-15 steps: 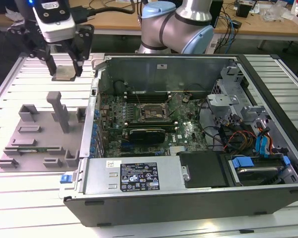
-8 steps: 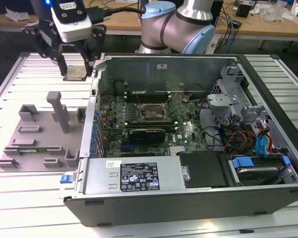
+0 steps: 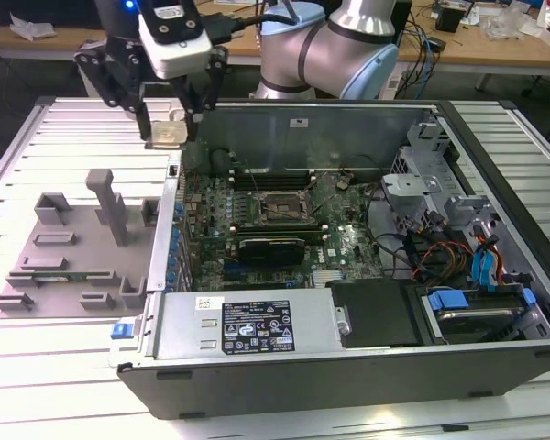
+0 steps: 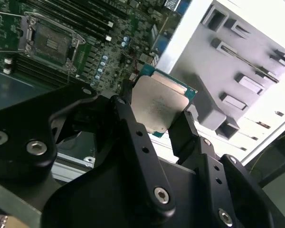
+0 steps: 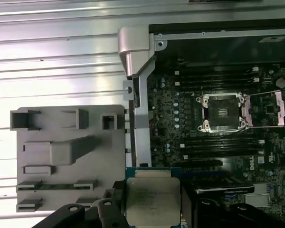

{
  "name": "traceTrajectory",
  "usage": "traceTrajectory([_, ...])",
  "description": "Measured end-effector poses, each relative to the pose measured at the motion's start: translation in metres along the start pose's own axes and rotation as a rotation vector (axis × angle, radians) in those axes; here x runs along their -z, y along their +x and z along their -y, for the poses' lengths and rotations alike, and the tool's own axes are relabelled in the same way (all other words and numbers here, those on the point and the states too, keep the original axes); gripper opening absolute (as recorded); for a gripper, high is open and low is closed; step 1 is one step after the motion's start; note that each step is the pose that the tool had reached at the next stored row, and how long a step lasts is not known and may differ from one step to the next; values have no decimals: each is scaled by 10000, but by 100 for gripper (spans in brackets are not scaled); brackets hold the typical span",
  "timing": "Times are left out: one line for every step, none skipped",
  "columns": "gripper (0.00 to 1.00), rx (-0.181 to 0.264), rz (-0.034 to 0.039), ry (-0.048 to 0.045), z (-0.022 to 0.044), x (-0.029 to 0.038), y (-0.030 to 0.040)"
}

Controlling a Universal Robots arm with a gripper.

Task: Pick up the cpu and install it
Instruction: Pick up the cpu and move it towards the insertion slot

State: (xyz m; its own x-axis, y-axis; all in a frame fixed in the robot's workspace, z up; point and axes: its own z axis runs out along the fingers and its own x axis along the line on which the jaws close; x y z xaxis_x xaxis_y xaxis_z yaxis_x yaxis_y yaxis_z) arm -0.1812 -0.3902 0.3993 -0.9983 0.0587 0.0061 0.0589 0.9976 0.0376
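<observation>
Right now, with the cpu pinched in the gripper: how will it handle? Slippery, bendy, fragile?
Probably stiff: the cpu is a flat metal-topped slab and sits unbent in the gripper. Likely slippery: the fingers bear on its thin edges and the top is smooth metal. Likely light, yet knock-sensitive: a thin green board rims the lid.

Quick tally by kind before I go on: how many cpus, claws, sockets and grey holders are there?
cpu: 1
claw: 1, shut on the cpu
socket: 1, on the board
holder: 1, grey, beside the case
Total: 4
</observation>
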Motion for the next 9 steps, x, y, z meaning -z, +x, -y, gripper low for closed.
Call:
traceTrajectory([55,1,0,1,-2,0,-44])
traceTrajectory([55,-1,0,0,-6,1,-108])
traceTrajectory([55,-1,0,0,-7,1,-152])
traceTrajectory([55,1,0,0,-8,1,-186])
traceTrajectory([55,0,1,-1,-11,1,-248])
traceTrajectory([55,-1,0,0,-13,1,-309])
traceTrajectory([55,0,1,0,-16,1,-356])
traceTrajectory([55,0,0,0,-18,1,-395])
traceTrajectory([55,-1,0,0,-20,1,-444])
